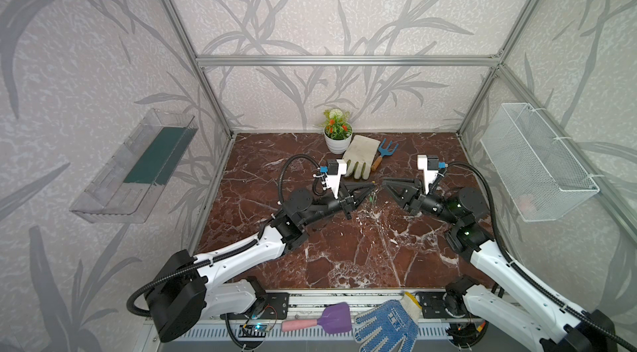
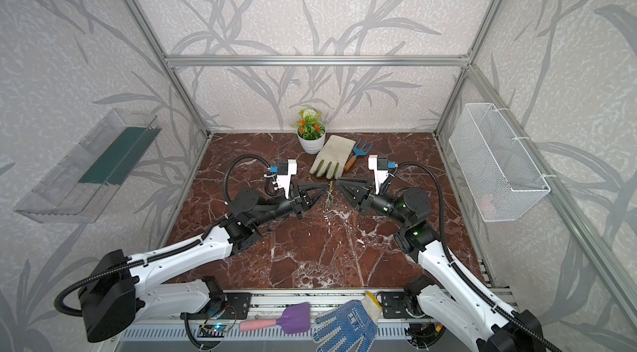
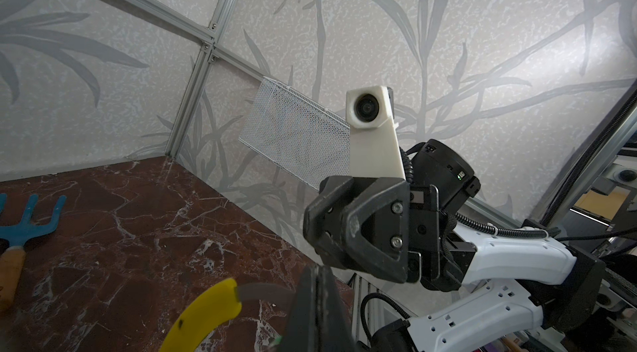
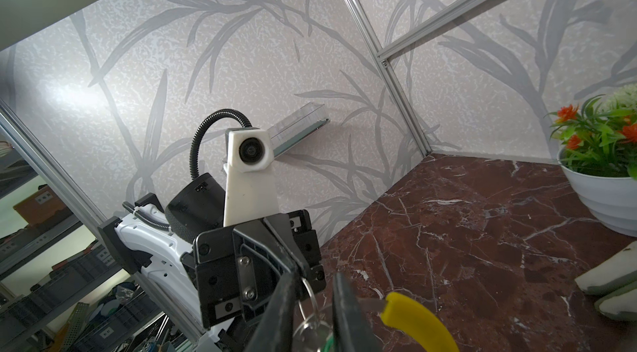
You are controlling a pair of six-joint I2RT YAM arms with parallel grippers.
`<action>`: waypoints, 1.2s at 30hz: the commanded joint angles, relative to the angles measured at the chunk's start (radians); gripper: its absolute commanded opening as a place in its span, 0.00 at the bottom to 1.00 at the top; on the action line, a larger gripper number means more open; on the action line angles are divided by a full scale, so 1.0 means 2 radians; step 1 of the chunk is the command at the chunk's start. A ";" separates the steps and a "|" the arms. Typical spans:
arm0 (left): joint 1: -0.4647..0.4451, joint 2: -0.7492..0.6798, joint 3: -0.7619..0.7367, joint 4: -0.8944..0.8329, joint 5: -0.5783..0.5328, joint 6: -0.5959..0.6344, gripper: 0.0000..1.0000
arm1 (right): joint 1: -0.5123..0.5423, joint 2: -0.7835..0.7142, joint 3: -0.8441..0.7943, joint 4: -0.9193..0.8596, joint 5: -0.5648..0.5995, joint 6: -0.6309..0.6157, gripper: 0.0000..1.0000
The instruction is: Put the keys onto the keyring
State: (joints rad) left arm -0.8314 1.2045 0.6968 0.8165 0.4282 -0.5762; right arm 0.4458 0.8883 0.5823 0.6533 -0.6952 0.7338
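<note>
My left gripper (image 1: pixel 373 185) (image 3: pixel 315 269) is shut on the keyring, a thin grey hoop whose yellow sleeve (image 3: pixel 206 315) (image 4: pixel 413 319) sticks out beside the fingers, held above the middle of the marble floor. The keys, a green tag (image 1: pixel 371 198) (image 2: pixel 330 199), hang just below that grip with small silver rings (image 4: pixel 310 315). My right gripper (image 1: pixel 384 182) (image 4: pixel 315 278) faces it tip to tip, a short gap away in both top views. Its jaws stand slightly apart, open, and the rings and tag show in the gap; I cannot tell whether they touch.
At the back stand a white flower pot (image 1: pixel 337 141), a pale glove (image 1: pixel 360 157) and a blue hand rake (image 1: pixel 384 152). A mesh basket (image 1: pixel 537 164) hangs on the right wall, a clear shelf (image 1: pixel 138 167) on the left. A purple scoop (image 1: pixel 331 319) and blue glove (image 1: pixel 386 328) lie on the front rail.
</note>
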 commanded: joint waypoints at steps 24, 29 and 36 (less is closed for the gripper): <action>-0.002 -0.015 0.015 0.015 -0.003 0.003 0.00 | 0.005 0.027 -0.009 0.059 -0.049 0.026 0.18; -0.003 -0.011 0.018 0.015 -0.002 0.002 0.00 | 0.010 0.036 -0.004 0.052 -0.052 0.020 0.16; -0.002 -0.009 0.019 0.016 -0.001 0.001 0.00 | 0.015 0.040 -0.002 0.052 -0.058 0.019 0.13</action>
State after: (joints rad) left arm -0.8314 1.1870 0.6968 0.8146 0.4152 -0.5758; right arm 0.4671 0.9646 0.5671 0.7353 -0.7887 0.7837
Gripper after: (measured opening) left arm 0.047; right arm 0.132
